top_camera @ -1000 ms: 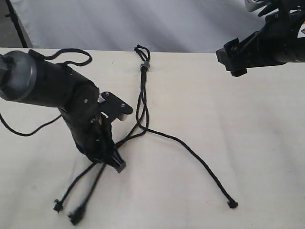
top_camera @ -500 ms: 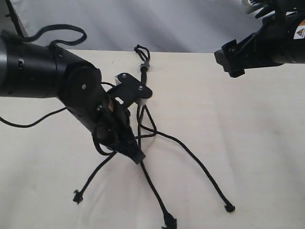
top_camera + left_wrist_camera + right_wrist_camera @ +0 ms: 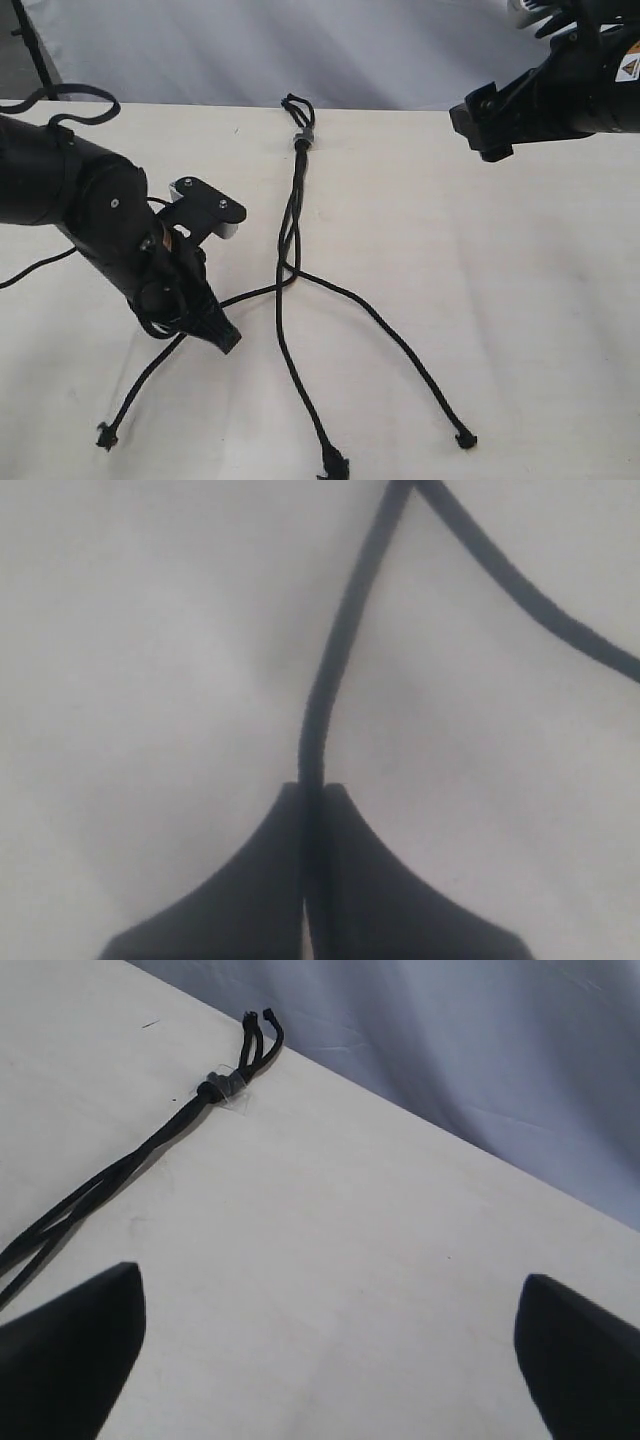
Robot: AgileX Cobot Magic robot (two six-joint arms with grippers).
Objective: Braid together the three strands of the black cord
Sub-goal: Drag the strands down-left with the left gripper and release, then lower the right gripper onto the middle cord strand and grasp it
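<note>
The black cord (image 3: 295,200) lies on the pale table, its grey band (image 3: 303,140) and small loop at the far edge. Below a crossing near mid-table its three strands fan out. The left strand (image 3: 150,370) runs to a knotted tip at the near left, the middle strand (image 3: 300,400) to the near edge, the right strand (image 3: 400,350) to the near right. My left gripper (image 3: 222,340) is shut on the left strand (image 3: 320,700), low over the table. My right gripper (image 3: 330,1360) is open above the far right of the table, holding nothing. The band (image 3: 222,1085) also shows in its view.
The left arm's smooth black cables (image 3: 60,95) loop over the table's far left. A grey cloth backdrop (image 3: 330,50) hangs behind the table's far edge. The right arm's body (image 3: 560,95) hovers over the far right corner.
My left gripper has swung back left, still shut on a strand. That strand now lies leftmost. The strand beside it now lies in the middle, ending at the near edge. The right arm barely moved.
</note>
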